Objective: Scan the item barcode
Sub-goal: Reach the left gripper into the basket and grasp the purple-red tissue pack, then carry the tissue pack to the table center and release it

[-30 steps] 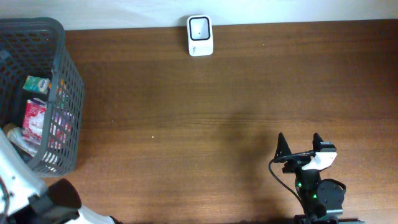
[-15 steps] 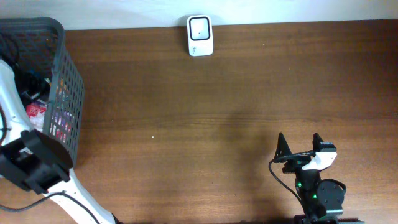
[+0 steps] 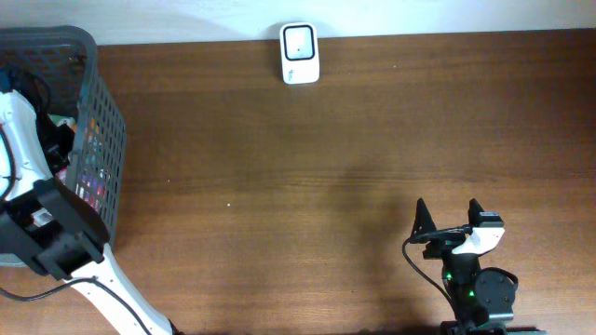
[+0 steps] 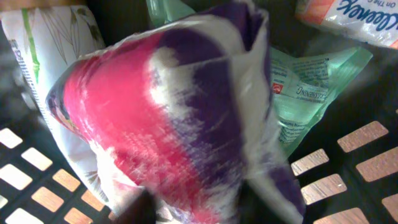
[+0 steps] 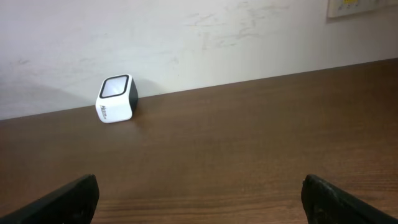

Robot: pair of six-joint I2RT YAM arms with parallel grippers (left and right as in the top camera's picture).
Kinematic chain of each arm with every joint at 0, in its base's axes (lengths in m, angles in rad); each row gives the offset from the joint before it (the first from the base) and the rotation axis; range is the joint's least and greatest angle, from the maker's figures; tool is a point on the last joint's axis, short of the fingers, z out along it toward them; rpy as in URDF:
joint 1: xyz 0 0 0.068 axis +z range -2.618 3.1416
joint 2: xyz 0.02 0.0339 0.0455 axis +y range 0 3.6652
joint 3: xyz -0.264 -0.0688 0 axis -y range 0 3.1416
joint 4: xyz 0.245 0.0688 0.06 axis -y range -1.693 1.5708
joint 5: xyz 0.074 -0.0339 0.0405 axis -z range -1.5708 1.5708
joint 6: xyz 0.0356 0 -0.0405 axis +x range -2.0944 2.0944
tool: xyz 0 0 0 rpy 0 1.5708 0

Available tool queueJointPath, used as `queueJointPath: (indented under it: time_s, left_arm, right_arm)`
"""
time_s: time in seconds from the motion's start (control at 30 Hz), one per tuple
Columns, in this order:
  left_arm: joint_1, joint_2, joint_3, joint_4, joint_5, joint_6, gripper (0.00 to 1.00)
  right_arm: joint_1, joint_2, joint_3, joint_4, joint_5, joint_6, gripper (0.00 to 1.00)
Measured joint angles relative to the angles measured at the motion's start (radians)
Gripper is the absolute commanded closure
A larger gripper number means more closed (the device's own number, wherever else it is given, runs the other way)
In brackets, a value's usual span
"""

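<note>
Filling the left wrist view is a pink, purple and white pouch [image 4: 180,118], crumpled, inside the dark grey basket [image 3: 101,121] at the table's left end. My left gripper [image 4: 198,208] is down in the basket, its two dark fingers pressed against either side of the pouch's lower end. From overhead the white left arm [image 3: 26,140] shows, reaching over the basket rim. The white barcode scanner [image 3: 299,53] stands at the table's back edge, its window facing up and forward [image 5: 116,98]. My right gripper [image 3: 449,220] rests open near the front right, nothing between its fingers [image 5: 200,186].
Under the pouch lie a pale green packet [image 4: 308,93], a white pack with a leaf print [image 4: 43,37] and a tissue pack [image 4: 354,18]. The basket's slotted side [image 4: 367,134] shows the wood beyond. A wall rises behind the scanner.
My left arm has come down into the basket, and its jaws have narrowed onto the pink and purple pouch. The right arm has not moved.
</note>
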Motion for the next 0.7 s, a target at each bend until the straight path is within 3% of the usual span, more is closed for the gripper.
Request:
queueJointPath:
  time_s: [0.2, 0.37, 0.57, 0.7]
  left_arm:
    - [0.008, 0.006, 0.059, -0.053, 0.009, 0.006, 1.0]
    - [0.066, 0.012, 0.436, -0.135, 0.106, 0.006, 1.0]
    - [0.093, -0.185, 0.774, -0.117, 0.209, -0.127, 1.0]
    - [0.093, -0.35, 0.904, -0.097, 0.362, -0.159, 1.0]
  right_arm:
    - [0.0, 0.0, 0.0, 0.0, 0.0, 0.0, 0.01]
    - [0.0, 0.0, 0.0, 0.0, 0.0, 0.0, 0.01]
    - [0.0, 0.0, 0.0, 0.0, 0.0, 0.0, 0.01]
    - [0.0, 0.0, 0.0, 0.0, 0.0, 0.0, 0.01]
